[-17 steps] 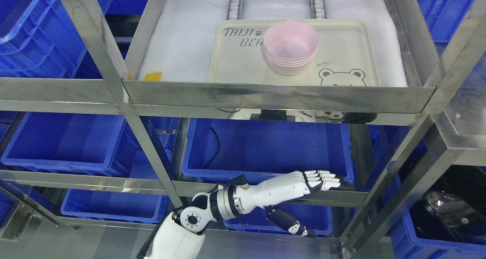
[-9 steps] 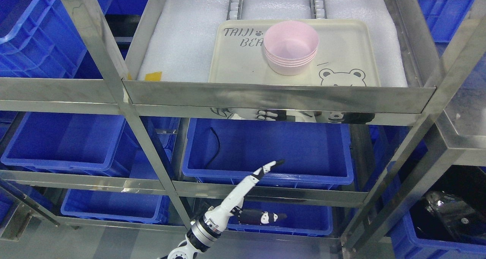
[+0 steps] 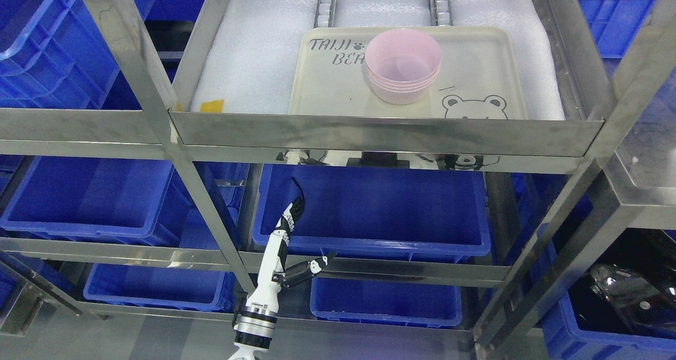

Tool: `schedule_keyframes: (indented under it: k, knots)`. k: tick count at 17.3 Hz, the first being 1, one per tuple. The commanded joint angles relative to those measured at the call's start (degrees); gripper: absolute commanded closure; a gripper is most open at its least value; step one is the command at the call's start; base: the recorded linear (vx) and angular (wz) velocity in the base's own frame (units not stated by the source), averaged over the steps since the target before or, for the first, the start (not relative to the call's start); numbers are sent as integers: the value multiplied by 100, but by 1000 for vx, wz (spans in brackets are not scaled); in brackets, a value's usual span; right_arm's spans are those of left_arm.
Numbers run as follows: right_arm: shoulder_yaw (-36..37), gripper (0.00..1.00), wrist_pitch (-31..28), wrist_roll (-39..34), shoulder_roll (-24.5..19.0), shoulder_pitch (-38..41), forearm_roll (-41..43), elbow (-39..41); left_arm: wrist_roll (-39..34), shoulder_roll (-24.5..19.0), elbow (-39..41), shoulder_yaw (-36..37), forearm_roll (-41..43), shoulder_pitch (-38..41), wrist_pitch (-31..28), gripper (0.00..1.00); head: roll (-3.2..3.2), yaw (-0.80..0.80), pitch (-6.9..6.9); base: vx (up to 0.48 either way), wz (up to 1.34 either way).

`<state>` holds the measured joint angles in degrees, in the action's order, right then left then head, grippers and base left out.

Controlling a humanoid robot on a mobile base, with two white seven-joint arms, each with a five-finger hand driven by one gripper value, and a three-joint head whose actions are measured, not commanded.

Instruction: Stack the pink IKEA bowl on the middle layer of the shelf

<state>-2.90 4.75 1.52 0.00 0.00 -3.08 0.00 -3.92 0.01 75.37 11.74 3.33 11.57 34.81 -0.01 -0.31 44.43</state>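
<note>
A stack of several pink bowls (image 3: 404, 64) stands upright on a cream tray (image 3: 475, 69) with a bear print. The tray lies on white foam on a steel shelf layer (image 3: 385, 133). My left hand (image 3: 303, 233) is well below that layer, in front of the blue bin underneath. Its fingers (image 3: 293, 215) point up and the thumb sticks out to the right. It is open and holds nothing. The right arm does not show.
Blue plastic bins (image 3: 369, 207) fill the lower layers and both sides. A black cable (image 3: 301, 193) lies in the bin behind the hand. A yellow tag (image 3: 214, 105) sits on the foam at the left. Steel uprights (image 3: 206, 201) stand left and right of the hand.
My left arm has swung from reaching right to pointing up, and has drawn back to the left and down. The bowls and tray have not moved.
</note>
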Motion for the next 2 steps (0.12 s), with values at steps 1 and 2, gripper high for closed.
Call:
schedule_keyframes:
  k: [1, 2]
  knots:
    - [0, 0, 0, -3, 100, 132, 0, 100, 155, -101, 767, -119, -341, 12, -772, 2, 0, 0, 0, 0, 0]
    - [0, 0, 0, -3, 100, 132, 0, 100, 155, -101, 882, -75, -342, 29, -896, 2, 0, 0, 0, 10, 16]
